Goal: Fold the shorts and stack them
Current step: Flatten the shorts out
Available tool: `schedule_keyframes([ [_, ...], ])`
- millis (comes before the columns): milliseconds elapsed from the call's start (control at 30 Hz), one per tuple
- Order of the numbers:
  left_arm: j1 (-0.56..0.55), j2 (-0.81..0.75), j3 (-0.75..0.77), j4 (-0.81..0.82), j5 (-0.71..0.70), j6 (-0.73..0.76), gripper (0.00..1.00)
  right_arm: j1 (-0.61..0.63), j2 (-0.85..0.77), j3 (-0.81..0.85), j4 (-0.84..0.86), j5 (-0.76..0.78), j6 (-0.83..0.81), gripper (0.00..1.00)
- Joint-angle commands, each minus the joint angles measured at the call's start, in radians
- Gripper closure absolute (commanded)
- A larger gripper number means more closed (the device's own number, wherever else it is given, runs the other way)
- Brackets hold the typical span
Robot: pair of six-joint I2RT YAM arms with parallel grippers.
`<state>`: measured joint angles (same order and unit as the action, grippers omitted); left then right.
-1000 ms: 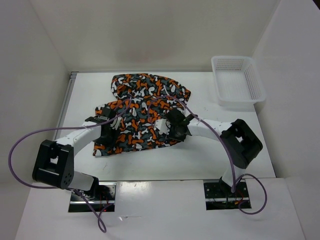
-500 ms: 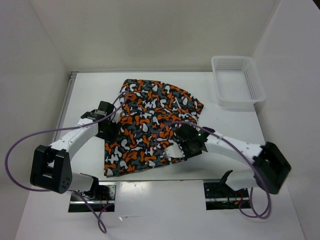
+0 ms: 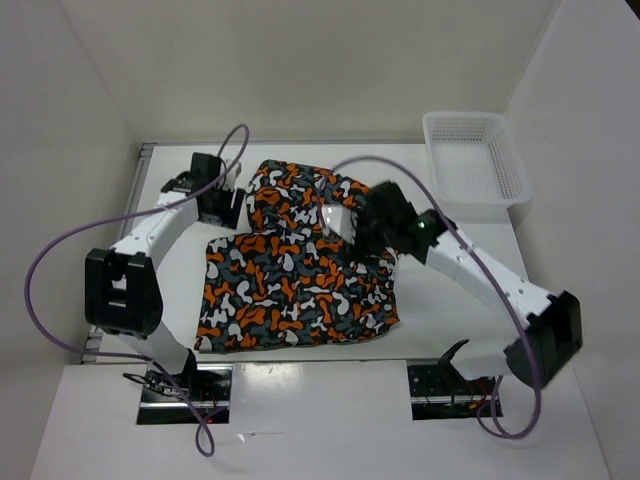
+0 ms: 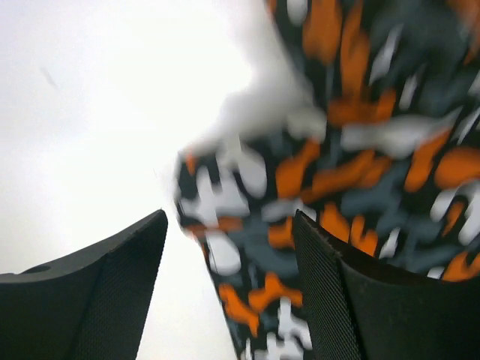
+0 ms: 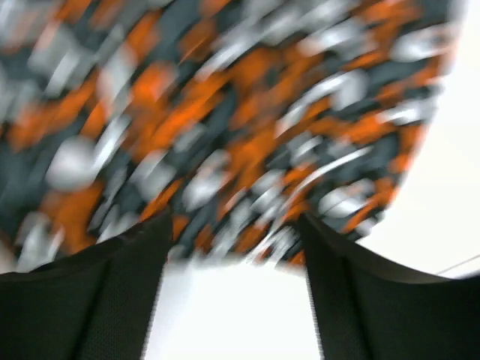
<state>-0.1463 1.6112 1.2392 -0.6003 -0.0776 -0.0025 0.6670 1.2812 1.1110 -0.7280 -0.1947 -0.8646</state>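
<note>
Top view: one pair of shorts [image 3: 300, 290] is lying spread on the worktop [image 3: 450, 300], running from its middle toward the near edge, with a narrower part reaching toward the far edge. The cloth is lying mostly flat, and the far part is rumpling slightly.

One white mesh basket [image 3: 475, 165] is sitting in the far right corner of the worktop, well apart from the shorts. White walls are enclosing the worktop on three sides.

Two arms are reaching in from the near edge. The left gripper [image 3: 230, 205] is hovering at the far left edge of the shorts. The right gripper [image 3: 358, 228] is hanging over the far right part of the cloth, and its forearm is crossing the right edge of the garment and hiding a strip of it.

Two purple cables are looping clear of the cloth, one [image 3: 27, 295] out to the left and one [image 3: 378, 158] arching above the right arm.

Left wrist view: the left gripper [image 4: 229, 225] is showing its fingers [image 4: 112, 292] standing apart, a blurred edge of the shorts [image 4: 360, 150] lying beyond them, ungripped.

Right wrist view: the right gripper [image 5: 232, 225] is likewise holding its fingers [image 5: 90, 300] apart, with bare white surface between them and the blurred shorts [image 5: 225, 112] beyond.
</note>
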Motion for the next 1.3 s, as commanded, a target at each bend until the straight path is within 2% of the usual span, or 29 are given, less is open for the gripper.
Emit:
schedule_keyframes([
  [0,0.033,0.114,0.188,0.086,0.108,0.002,0.24,-0.058,0.176,0.191,0.287,-0.065,0.300,0.29],
  [33,0.033,0.148,0.238,0.051,0.142,0.002,0.24,-0.073,0.292,0.232,0.318,-0.052,0.347,0.38],
  [100,0.092,0.275,0.414,-0.040,0.316,0.002,0.23,-0.111,0.476,0.383,0.364,-0.043,0.479,0.49],
  [133,0.144,0.327,0.484,-0.080,0.396,0.002,0.23,-0.124,0.533,0.482,0.374,-0.043,0.521,0.59],
  [167,0.166,0.382,0.552,-0.119,0.556,0.002,0.20,-0.133,0.584,0.528,0.374,-0.028,0.559,0.64],
  [200,0.175,0.479,0.671,-0.168,0.605,0.002,0.17,-0.142,0.665,0.562,0.398,-0.012,0.622,0.68],
  [233,0.175,0.510,0.706,-0.168,0.627,0.002,0.17,-0.151,0.691,0.584,0.416,0.003,0.657,0.70],
  [267,0.145,0.530,0.726,-0.168,0.606,0.002,0.17,-0.152,0.710,0.595,0.438,0.017,0.683,0.72],
  [300,0.124,0.564,0.743,-0.155,0.511,0.002,0.16,-0.152,0.727,0.595,0.461,0.026,0.703,0.72],
  [367,0.097,0.602,0.781,-0.154,0.464,0.002,0.15,-0.164,0.773,0.595,0.461,0.055,0.720,0.72],
  [433,0.097,0.665,0.810,-0.145,0.455,0.002,0.15,-0.202,0.802,0.595,0.461,0.066,0.762,0.72],
  [567,0.088,0.737,0.848,-0.116,0.411,0.002,0.11,-0.224,0.860,0.573,0.479,0.213,0.771,0.77],
  [800,0.057,0.840,0.853,-0.116,0.440,0.002,0.11,-0.224,0.860,0.494,0.458,0.213,0.768,0.77],
  [867,0.057,0.852,0.853,-0.116,0.470,0.002,0.17,-0.224,0.860,0.481,0.458,0.233,0.759,0.77],
  [900,0.057,0.863,0.853,-0.116,0.489,0.002,0.29,-0.224,0.860,0.481,0.458,0.245,0.742,0.77],
  [967,0.048,0.863,0.853,-0.116,0.554,0.002,0.41,-0.224,0.872,0.472,0.446,0.254,0.731,0.77],
  [1000,0.048,0.863,0.853,-0.116,0.571,0.002,0.60,-0.224,0.885,0.481,0.437,0.255,0.731,0.77],
  [1033,0.048,0.863,0.853,-0.116,0.572,0.002,0.70,-0.224,0.885,0.481,0.437,0.255,0.731,0.77],
  [1133,0.048,0.767,0.853,-0.125,0.426,0.002,0.94,-0.224,0.894,0.493,0.437,0.264,0.731,0.77],
  [1167,0.048,0.739,0.853,-0.125,0.298,0.002,0.97,-0.224,0.894,0.493,0.437,0.264,0.731,0.77],
  [1267,0.024,0.618,0.852,-0.090,0.103,0.002,0.97,-0.224,0.894,0.515,0.437,0.255,0.731,0.77],
])
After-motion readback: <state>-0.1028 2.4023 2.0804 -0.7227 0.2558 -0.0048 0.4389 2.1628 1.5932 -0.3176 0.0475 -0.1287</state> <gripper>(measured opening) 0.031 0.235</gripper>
